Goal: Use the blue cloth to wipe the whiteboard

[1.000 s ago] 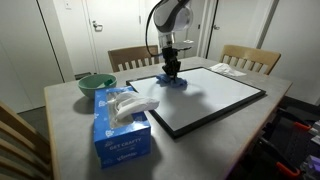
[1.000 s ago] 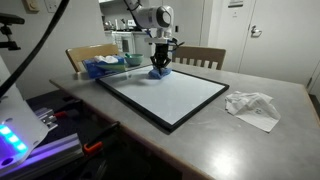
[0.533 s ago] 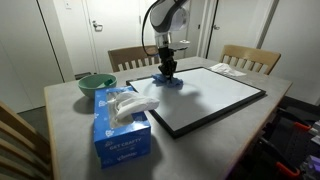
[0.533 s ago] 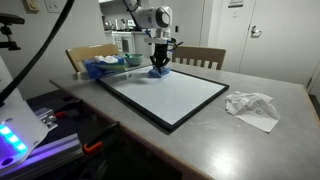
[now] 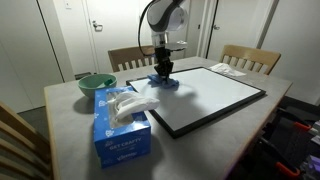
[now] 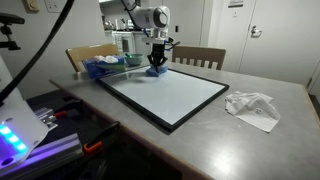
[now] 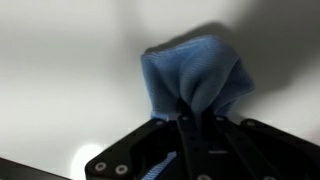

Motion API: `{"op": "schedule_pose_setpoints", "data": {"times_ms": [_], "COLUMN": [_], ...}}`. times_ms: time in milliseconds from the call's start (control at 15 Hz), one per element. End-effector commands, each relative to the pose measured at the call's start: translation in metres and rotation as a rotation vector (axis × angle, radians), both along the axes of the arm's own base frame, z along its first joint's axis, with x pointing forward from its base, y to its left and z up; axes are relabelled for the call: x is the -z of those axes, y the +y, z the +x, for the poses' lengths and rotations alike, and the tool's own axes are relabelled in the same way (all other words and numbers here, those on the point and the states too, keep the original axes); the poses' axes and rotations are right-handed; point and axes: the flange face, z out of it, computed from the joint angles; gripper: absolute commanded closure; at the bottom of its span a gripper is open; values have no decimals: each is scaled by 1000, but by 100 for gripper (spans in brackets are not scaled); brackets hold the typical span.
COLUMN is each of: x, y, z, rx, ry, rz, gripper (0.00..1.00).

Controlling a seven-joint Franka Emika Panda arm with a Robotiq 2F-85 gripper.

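In an exterior view one table [image 5: 62,108] bears one whiteboard [image 5: 212,97], one blue cloth [image 5: 166,84], one tissue box [image 5: 118,136] near left and one green bowl [image 5: 96,85] far left. One crumpled paper [image 6: 252,107] lies to the right. There are three wooden chairs: two on the far side [image 5: 130,57] [image 5: 250,58] and one near left [image 5: 18,142]. One robot arm [image 5: 164,20] carries one gripper [image 5: 163,72].

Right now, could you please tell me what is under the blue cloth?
The whiteboard lies under the blue cloth, which the fingers pinch. The patch beneath it is hidden.
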Motion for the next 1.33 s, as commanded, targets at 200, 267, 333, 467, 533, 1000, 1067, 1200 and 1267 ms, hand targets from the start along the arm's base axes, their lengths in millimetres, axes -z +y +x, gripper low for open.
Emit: {"op": "schedule_pose_setpoints", "data": {"times_ms": [200, 267, 333, 467, 533, 1000, 1067, 1200, 1267], "x": [5, 4, 3, 2, 3, 24, 25, 25, 25], "y": [1, 0, -1, 2, 5, 23, 25, 26, 27], "z": [-5, -11, -15, -25, -29, -48, -51, -56, -58], "rx": [30, 39, 43, 40, 42, 69, 74, 85, 91], "ry": [76, 102, 128, 168, 177, 215, 221, 221, 224], "rz": [35, 29, 27, 37, 42, 78, 82, 85, 89], "gripper": [97, 97, 97, 97, 97, 97, 97, 97, 97]}}
